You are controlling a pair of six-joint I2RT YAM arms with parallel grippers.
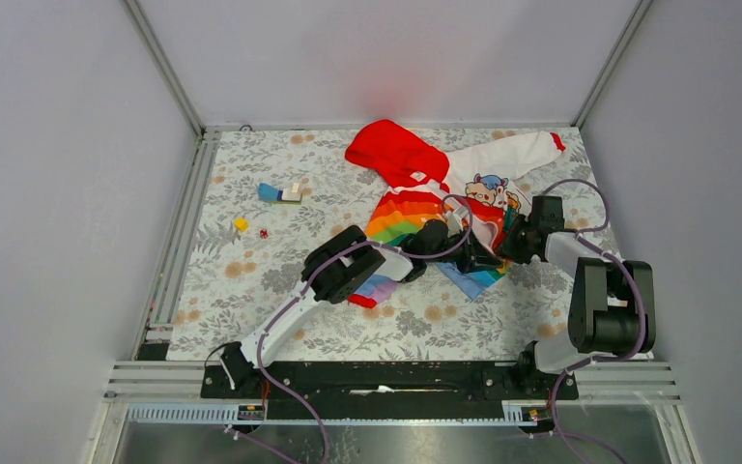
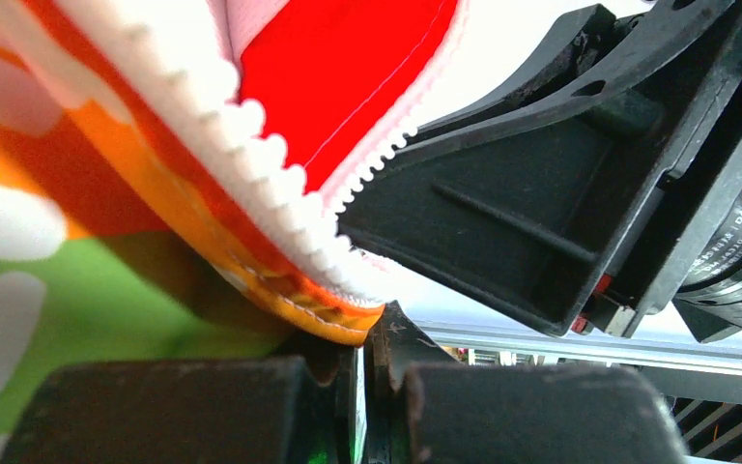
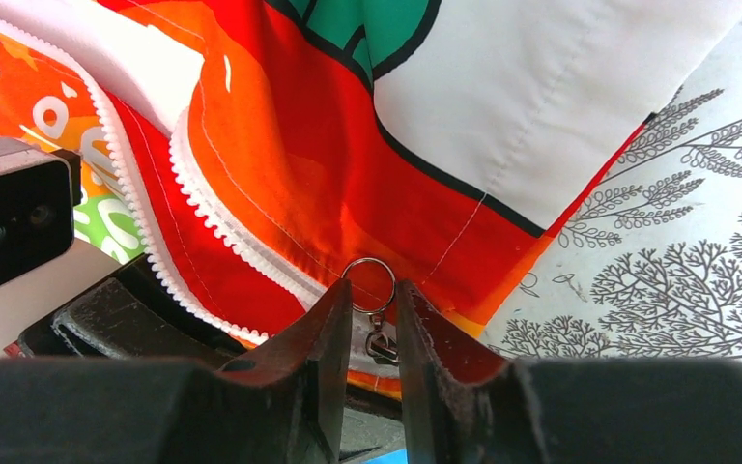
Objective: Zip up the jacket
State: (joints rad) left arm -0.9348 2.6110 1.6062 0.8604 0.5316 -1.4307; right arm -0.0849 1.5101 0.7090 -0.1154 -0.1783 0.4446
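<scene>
Nearly all of the zipping is left undone: the jacket (image 1: 415, 208), laid a little right of the table's centre, is pinched at its lower edge by the left gripper (image 2: 365, 353), while the zipper pull (image 3: 379, 338) is straddled by the right gripper (image 3: 375, 319), with firm clamping not discernible.

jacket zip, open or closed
Open. In the right wrist view two rows of white zipper teeth on the jacket run apart, not meshed; the pull ring sits low, inside the right gripper.

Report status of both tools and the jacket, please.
Left tool shut on jacket edge. Right tool around zipper pull, grip unclear. Zipper teeth apart, nothing blocking.
</scene>
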